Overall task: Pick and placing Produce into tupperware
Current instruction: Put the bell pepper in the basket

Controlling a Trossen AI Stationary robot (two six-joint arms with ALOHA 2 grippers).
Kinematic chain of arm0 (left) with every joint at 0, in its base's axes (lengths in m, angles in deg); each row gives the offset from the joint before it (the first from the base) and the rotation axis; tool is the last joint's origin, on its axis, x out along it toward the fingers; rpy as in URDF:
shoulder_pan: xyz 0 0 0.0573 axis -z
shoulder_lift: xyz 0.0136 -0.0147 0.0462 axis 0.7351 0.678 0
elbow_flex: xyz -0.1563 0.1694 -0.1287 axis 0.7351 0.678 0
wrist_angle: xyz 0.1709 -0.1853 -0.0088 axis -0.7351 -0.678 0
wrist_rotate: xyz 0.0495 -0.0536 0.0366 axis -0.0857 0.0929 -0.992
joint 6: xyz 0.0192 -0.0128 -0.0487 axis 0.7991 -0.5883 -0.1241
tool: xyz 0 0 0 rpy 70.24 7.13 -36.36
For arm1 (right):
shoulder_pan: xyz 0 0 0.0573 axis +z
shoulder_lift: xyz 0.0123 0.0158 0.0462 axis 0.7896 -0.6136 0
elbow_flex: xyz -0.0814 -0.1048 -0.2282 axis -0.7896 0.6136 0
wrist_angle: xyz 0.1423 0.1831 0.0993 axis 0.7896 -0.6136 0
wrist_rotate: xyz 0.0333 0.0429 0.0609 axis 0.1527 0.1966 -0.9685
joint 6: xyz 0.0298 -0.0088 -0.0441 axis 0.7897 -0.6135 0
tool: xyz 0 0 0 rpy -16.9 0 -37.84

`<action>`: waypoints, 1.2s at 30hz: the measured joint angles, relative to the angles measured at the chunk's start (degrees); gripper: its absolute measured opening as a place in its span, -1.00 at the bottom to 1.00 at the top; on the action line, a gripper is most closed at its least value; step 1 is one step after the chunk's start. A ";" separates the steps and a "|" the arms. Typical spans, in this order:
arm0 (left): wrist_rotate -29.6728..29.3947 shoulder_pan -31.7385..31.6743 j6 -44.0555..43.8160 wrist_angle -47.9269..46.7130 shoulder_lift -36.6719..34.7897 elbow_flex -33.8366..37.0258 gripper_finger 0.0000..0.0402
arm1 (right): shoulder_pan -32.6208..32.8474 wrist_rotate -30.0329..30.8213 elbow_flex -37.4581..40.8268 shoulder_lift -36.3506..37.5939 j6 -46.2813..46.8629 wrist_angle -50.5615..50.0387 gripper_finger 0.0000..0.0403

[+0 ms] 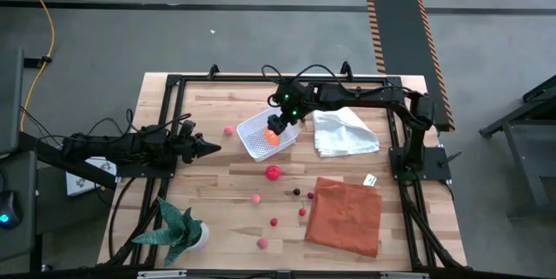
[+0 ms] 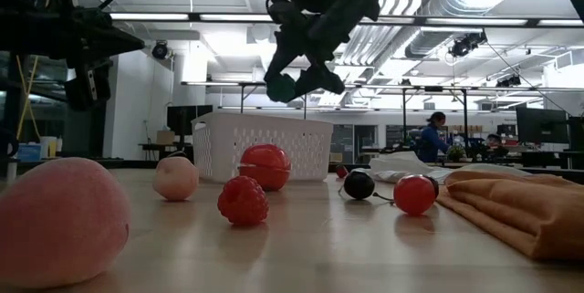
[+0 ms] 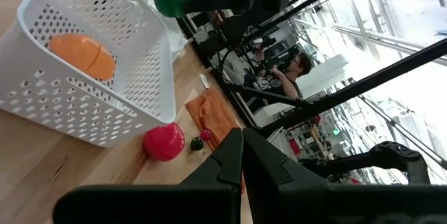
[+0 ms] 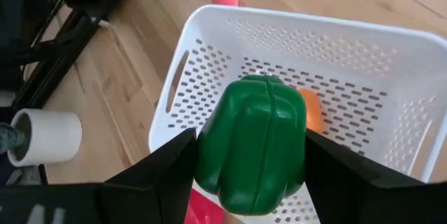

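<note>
Green pepper (image 4: pixel 253 144) hangs clamped in the right gripper (image 4: pixel 250 155) jaws above the tupperware (image 4: pixel 209 49), long axis pointing down into it. Orange produce (image 4: pixel 311 111) lies inside. Left gripper (image 3: pixel 242 155) waits, jaws together.

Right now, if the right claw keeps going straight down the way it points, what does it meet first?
Probably the white perforated plastic tub: the right claw, gripping a green toy pepper, hangs above it. The pepper would likely land beside the orange toy fruit already inside; depth is uncertain.
</note>
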 joint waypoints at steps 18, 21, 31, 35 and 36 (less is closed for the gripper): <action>0.41 0.04 -0.09 -0.06 0.90 0.02 -1.00 | -1.24 -1.73 0.00 -3.77 0.02 2.46 0.08; 0.40 0.04 -0.09 -0.08 1.35 0.02 -1.00 | -1.28 -1.98 -0.02 -4.46 0.26 2.60 0.08; 0.68 0.02 0.03 -0.04 1.70 0.02 -1.00 | -0.53 -2.40 0.00 -6.25 0.48 2.20 0.08; 0.68 0.02 0.02 -0.04 1.70 0.02 -1.00 | -0.41 -2.40 0.00 -6.25 0.48 2.26 0.08; 0.68 0.02 0.02 -0.04 1.70 0.02 -1.00 | -0.41 -2.41 0.00 -6.25 0.47 2.20 0.08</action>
